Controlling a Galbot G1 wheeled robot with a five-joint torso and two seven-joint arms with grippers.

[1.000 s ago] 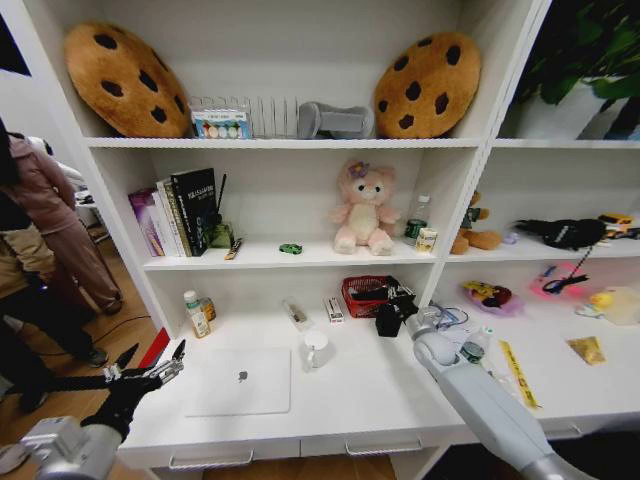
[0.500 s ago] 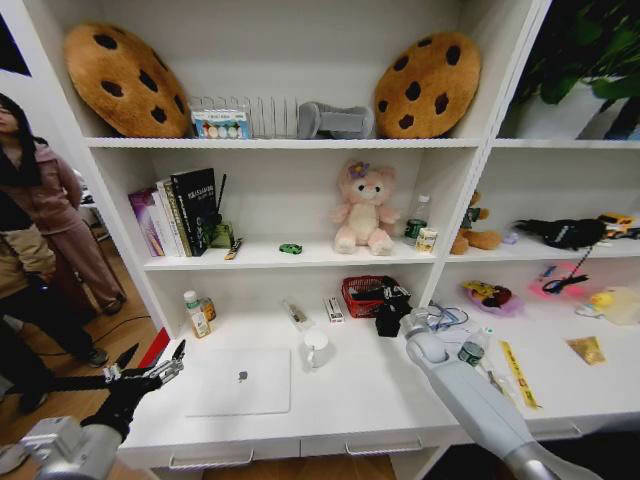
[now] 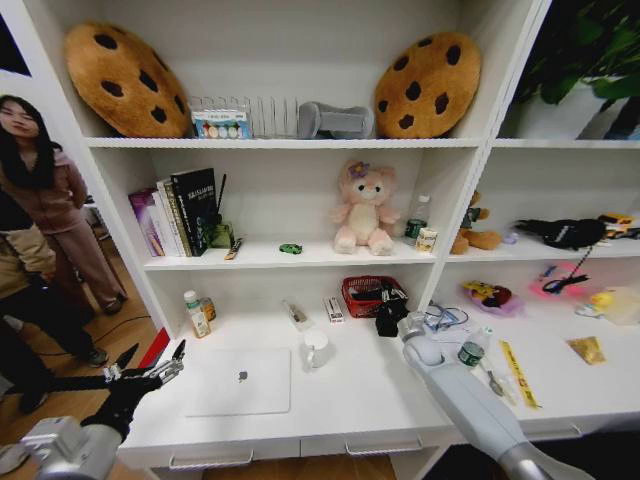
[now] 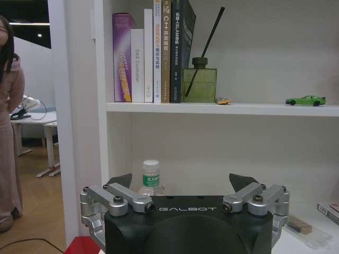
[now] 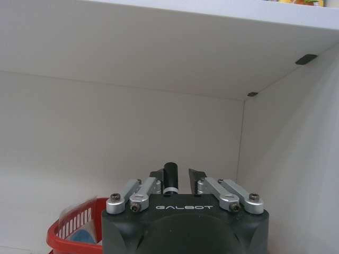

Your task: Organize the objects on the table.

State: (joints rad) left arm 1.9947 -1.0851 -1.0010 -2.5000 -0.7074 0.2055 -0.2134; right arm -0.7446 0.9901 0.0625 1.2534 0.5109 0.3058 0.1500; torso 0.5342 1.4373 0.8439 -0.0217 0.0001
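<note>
Marker pen (image 5: 170, 179) is standing clamped in the right gripper (image 5: 175, 181) beside the red basket (image 5: 74, 227); left gripper (image 4: 181, 186) is hovering with jaws apart.

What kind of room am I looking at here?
Probably a home-style study corner staged indoors: a long white desk carrying a slim silver laptop, beneath white shelves with upright books, a pink plush bear and round cookie-shaped cushions.

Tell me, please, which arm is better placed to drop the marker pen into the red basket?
Probably the right: the right gripper holds the marker pen beside the red basket. The left gripper hangs open off the table's left end.
</note>
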